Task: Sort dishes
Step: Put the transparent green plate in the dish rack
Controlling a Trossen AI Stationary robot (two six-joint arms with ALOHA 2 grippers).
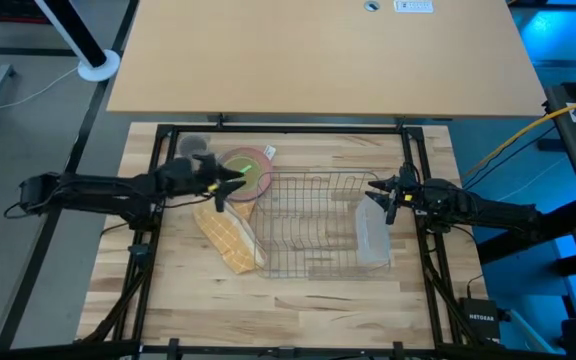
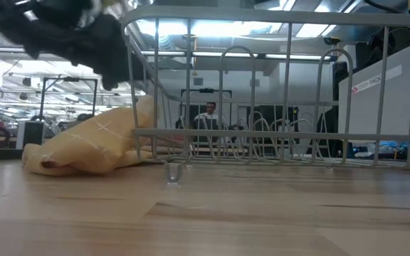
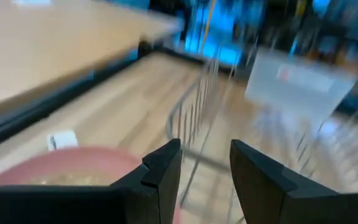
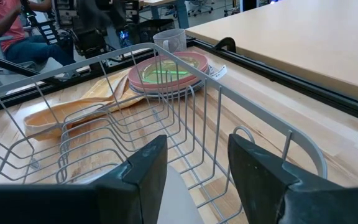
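From above, the dishes are stacked on the table (image 1: 298,300) just off the far-left corner of the wire rack (image 1: 313,235): a pink plate (image 1: 261,160) with a little green bowl (image 1: 255,176) sitting in it, and a grey mug (image 1: 196,148) just to their left. The left pincer (image 1: 230,180) hovers right at the stack's near-left edge, fingers apart and holding nothing. The right pincer (image 1: 379,191) sits at the rack's right side, over a clear plastic tray (image 1: 371,235), also released. A yellow checked cloth (image 1: 228,238) lies beside the rack's left edge.

Down at table level you mostly get the cloth (image 2: 91,146) bunched against the rack (image 2: 262,85), with the left arm dark overhead.

Left wrist cam is blurry, but the two fingers (image 3: 160,174) are spread with the pink rim (image 3: 73,165) just behind them.

Right wrist cam looks across the rack (image 4: 135,124) at the pink stack (image 4: 166,78), green bowl (image 4: 160,73) inside, mug (image 4: 170,42) behind it; its fingers (image 4: 257,168) are apart, empty.
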